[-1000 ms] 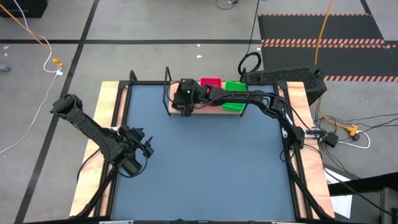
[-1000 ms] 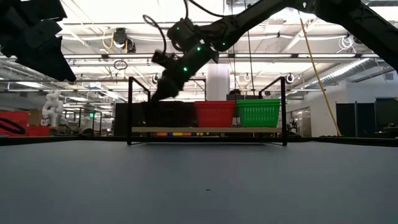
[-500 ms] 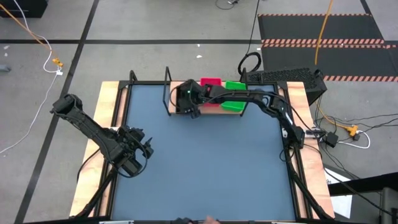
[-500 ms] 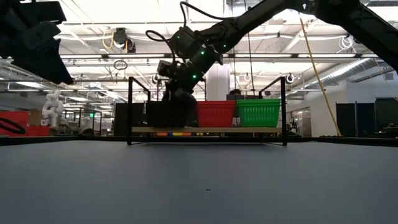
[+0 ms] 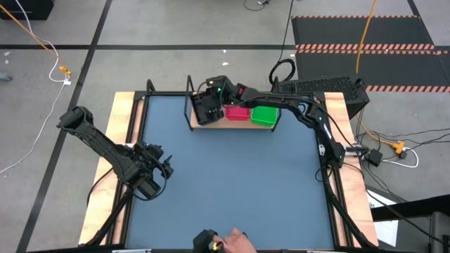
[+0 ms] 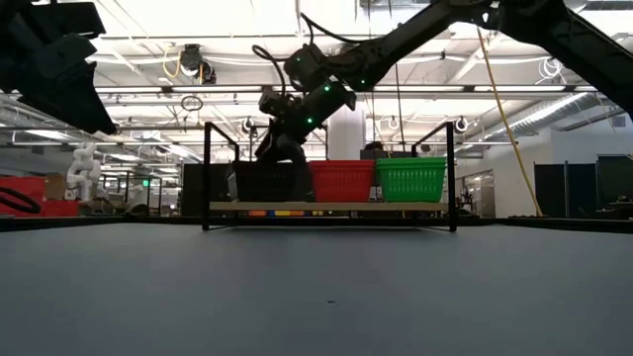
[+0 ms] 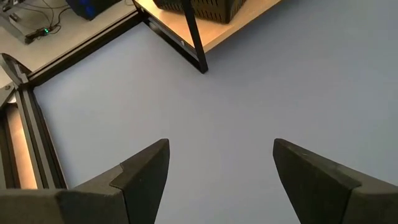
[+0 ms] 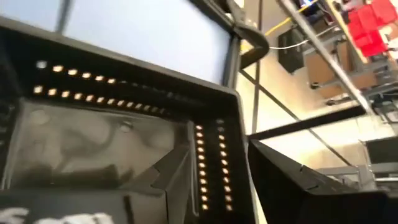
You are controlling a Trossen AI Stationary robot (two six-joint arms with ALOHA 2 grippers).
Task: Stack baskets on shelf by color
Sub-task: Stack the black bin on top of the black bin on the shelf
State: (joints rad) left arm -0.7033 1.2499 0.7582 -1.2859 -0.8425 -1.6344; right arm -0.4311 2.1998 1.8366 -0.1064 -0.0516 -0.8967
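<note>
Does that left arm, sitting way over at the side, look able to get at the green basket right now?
Probably not easily. The left gripper hangs open over bare table, far from the shelf. The green basket sits at the shelf's far end, and the right gripper, at the black basket, lies across the way.

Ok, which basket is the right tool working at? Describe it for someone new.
Find the shelf, the wood board in a black frame at the table's far edge. Three baskets sit in a row on it; the right tool is at the black basket, the left end one, next to the pink-red basket.
</note>
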